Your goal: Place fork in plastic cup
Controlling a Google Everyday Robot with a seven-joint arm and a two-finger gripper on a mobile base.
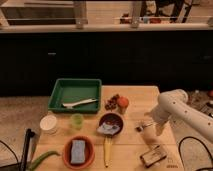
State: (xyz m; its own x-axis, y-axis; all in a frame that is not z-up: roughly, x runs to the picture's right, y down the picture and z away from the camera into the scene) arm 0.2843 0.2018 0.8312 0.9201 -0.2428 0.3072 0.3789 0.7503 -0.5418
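Early stage: fork [143, 125] sits on right of surface [136, 99], not in cup. End effector [151, 126] is right at it; it's released, not clenched. Plastic cup [76, 120] is well apart, to the left. Grasp, carry and drop-in look left to do.

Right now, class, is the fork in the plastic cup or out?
Out: the fork is by the gripper, at the table's right side, far from the plastic cup.

Kitchen-like lab: claw [149, 126] over dish-strewn wooden table [137, 97].
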